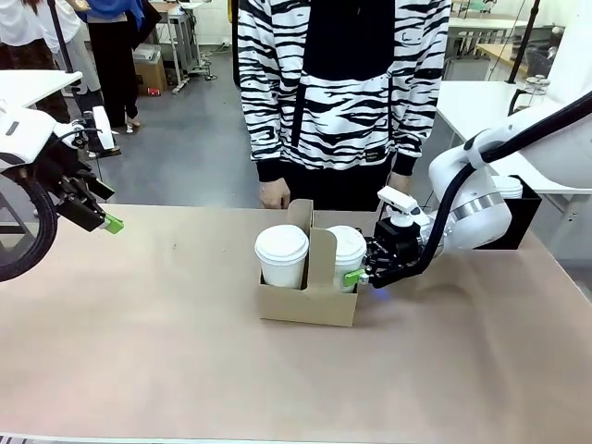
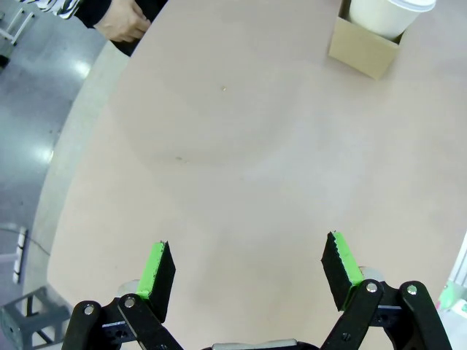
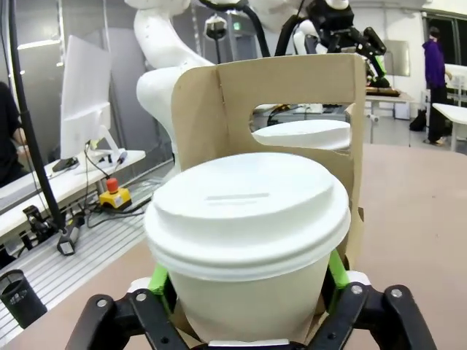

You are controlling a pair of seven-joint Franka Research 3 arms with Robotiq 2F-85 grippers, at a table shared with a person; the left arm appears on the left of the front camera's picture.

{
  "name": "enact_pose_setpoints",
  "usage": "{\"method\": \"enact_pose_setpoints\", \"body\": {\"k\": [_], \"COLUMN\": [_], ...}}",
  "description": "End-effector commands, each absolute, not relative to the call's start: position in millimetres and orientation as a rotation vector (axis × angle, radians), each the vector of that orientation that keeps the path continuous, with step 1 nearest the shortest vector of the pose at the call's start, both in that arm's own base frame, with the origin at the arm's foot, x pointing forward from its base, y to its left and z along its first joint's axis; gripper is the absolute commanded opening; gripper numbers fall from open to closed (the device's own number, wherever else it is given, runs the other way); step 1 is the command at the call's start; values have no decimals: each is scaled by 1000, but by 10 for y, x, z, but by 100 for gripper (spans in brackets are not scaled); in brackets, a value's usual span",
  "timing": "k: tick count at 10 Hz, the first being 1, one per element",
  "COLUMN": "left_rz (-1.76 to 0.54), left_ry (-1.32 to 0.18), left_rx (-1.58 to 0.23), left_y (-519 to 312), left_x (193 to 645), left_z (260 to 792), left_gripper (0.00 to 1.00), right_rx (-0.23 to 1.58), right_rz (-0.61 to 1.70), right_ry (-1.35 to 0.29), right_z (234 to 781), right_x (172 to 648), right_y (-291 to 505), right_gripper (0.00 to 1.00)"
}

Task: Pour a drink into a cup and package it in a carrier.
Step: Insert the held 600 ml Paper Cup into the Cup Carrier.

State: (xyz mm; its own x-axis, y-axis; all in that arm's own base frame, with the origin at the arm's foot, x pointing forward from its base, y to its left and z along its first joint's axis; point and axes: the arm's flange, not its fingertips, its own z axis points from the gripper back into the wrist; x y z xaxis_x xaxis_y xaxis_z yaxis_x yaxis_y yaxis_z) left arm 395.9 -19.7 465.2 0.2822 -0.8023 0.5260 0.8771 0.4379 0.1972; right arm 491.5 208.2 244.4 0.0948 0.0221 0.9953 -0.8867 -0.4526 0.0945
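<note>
With the lidded white paper cup (image 3: 244, 240) seated in the brown cardboard carrier (image 1: 310, 301) at the table's middle, the right gripper (image 1: 359, 274) brackets it, grip unclear; it should back straight out. The left gripper (image 2: 248, 273) hangs wide, empty.

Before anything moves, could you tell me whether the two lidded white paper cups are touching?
Apart: front view shows the carrier's cardboard handle between the two cups.
</note>
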Motion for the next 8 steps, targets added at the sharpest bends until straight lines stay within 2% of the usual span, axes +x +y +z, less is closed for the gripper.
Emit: {"method": "enact_pose_setpoints", "body": {"k": [1, 5, 8], "left_rz": [-1116, -1116, -1116], "left_ry": [-620, -620, -620], "left_rx": [-136, -136, -136], "left_y": [-202, -202, -202], "left_x": [3959, 3959, 3959], "left_z": [4654, 4654, 4654], "left_gripper": [100, 100, 100], "right_rx": [1520, 1290, 935], "right_rz": [1531, 1610, 1637], "right_ry": [-908, -903, -871], "right_z": [2517, 2861, 3365], "right_x": [4943, 5049, 4968], "right_y": [1987, 1660, 1383], "right_gripper": [100, 100, 100]}}
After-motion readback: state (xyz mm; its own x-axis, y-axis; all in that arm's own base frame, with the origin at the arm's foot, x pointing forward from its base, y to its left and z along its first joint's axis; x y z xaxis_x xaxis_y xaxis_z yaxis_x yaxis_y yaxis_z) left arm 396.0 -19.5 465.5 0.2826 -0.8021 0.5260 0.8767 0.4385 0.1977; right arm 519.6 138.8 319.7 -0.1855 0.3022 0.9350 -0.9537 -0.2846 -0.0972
